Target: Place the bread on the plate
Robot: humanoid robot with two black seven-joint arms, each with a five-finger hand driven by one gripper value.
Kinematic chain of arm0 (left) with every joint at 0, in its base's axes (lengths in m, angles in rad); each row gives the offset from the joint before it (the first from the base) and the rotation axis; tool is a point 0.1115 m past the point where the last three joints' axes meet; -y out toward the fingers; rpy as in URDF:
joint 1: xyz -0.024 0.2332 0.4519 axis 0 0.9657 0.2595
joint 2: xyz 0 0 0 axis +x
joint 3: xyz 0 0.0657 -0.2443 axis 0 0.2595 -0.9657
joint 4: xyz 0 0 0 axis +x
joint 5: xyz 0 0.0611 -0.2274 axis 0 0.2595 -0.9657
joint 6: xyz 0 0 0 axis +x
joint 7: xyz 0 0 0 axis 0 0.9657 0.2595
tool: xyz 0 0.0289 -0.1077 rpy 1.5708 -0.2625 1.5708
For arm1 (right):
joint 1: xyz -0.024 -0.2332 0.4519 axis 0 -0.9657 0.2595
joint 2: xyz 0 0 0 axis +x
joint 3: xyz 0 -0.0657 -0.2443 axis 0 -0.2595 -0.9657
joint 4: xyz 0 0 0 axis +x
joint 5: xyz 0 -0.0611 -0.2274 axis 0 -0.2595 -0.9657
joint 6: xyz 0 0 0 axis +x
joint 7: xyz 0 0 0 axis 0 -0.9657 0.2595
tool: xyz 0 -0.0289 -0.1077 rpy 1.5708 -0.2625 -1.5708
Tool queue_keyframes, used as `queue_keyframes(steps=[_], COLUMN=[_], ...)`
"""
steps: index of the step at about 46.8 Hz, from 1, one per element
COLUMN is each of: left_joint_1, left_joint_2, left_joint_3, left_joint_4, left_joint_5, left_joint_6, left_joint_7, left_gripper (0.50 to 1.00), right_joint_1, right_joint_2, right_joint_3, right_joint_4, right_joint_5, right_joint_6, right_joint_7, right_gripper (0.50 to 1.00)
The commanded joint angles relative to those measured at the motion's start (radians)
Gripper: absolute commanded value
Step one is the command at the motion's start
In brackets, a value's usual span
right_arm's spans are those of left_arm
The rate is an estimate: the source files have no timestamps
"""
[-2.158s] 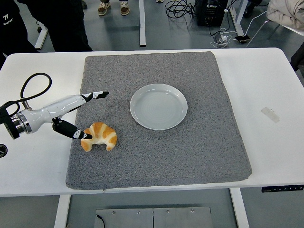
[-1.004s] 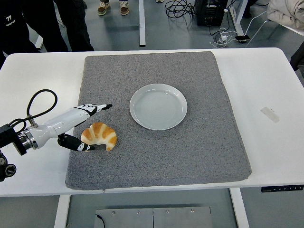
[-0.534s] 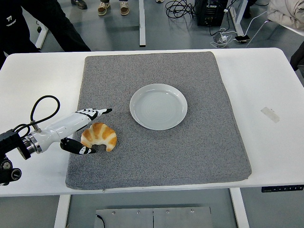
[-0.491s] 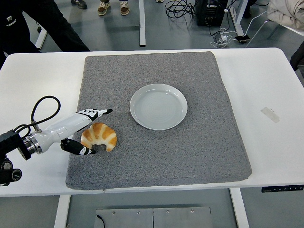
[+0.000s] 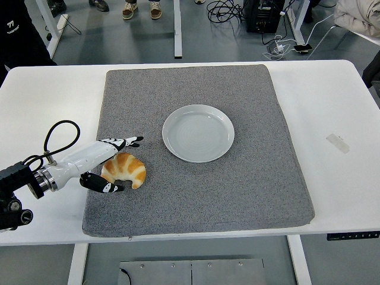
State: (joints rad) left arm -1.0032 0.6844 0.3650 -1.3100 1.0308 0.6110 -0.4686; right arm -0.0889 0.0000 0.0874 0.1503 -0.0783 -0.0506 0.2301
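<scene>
The left hand (image 5: 105, 166), white-shelled with black-tipped fingers, reaches in low from the left edge, spread open around the golden-brown crescent bread (image 5: 124, 170): long fingers above it, thumb just below, bracketing but not gripping it. The bread lies on the grey felt mat (image 5: 237, 184) near its left edge, well apart from the round pale-grey plate (image 5: 198, 133) at mid-mat. The mat covers the middle of the white counter (image 5: 332, 107).
</scene>
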Motion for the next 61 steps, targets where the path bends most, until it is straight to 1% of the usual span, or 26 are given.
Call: queue_keyframes(steps=[1, 3, 9, 13, 16, 22, 28, 30, 33, 37, 46, 51, 61], left_joint_1=[0.0, 0.0, 0.0, 0.001, 0.001, 0.005, 0.015, 0.017, 0.018, 0.018, 0.014, 0.014, 0.014], left_joint_2=[0.001, 0.0, 0.0, -0.006, -0.011, -0.02, -0.023, -0.023, -0.023, -0.025, -0.023, -0.022, -0.022], left_joint_3=[-0.009, -0.018, -0.032, -0.031, -0.026, -0.02, -0.018, -0.018, -0.018, -0.018, -0.029, -0.029, -0.028], left_joint_4=[0.0, 0.002, 0.002, 0.003, 0.011, 0.028, 0.032, 0.034, 0.034, 0.034, 0.034, 0.034, 0.034], left_joint_5=[-0.005, -0.005, -0.003, 0.003, 0.005, 0.006, 0.008, 0.008, 0.008, 0.017, 0.028, 0.028, 0.028], left_joint_6=[0.0, 0.0, 0.0, 0.0, 0.0, 0.0, 0.0, 0.0, 0.0, 0.0, 0.0, 0.0, 0.0], left_joint_7=[-0.001, -0.001, -0.001, -0.001, -0.001, -0.001, -0.001, -0.002, -0.004, -0.007, -0.007, -0.007, -0.01], left_gripper=[0.866, 0.854, 0.843, 0.846, 0.864, 0.871, 0.871, 0.863, 0.815, 0.718, 0.59, 0.5, 0.5], right_joint_1=[0.0, 0.0, 0.0, 0.0, 0.0, 0.0, 0.0, 0.0, 0.0, 0.0, 0.0, 0.0, 0.0], right_joint_2=[0.0, 0.0, 0.0, 0.0, 0.0, 0.0, 0.0, 0.0, 0.0, 0.0, 0.0, 0.0, 0.0], right_joint_3=[0.0, 0.0, 0.0, 0.0, 0.0, 0.0, 0.0, 0.0, 0.0, 0.0, 0.0, 0.0, 0.0], right_joint_4=[0.0, 0.0, 0.0, 0.0, 0.0, 0.0, 0.0, 0.0, 0.0, 0.0, 0.0, 0.0, 0.0], right_joint_5=[0.0, 0.0, 0.0, 0.0, 0.0, 0.0, 0.0, 0.0, 0.0, 0.0, 0.0, 0.0, 0.0], right_joint_6=[0.0, 0.0, 0.0, 0.0, 0.0, 0.0, 0.0, 0.0, 0.0, 0.0, 0.0, 0.0, 0.0], right_joint_7=[0.0, 0.0, 0.0, 0.0, 0.0, 0.0, 0.0, 0.0, 0.0, 0.0, 0.0, 0.0, 0.0], right_gripper=[1.0, 1.0, 1.0, 1.0, 1.0, 1.0, 1.0, 1.0, 1.0, 1.0, 1.0, 1.0, 1.0])
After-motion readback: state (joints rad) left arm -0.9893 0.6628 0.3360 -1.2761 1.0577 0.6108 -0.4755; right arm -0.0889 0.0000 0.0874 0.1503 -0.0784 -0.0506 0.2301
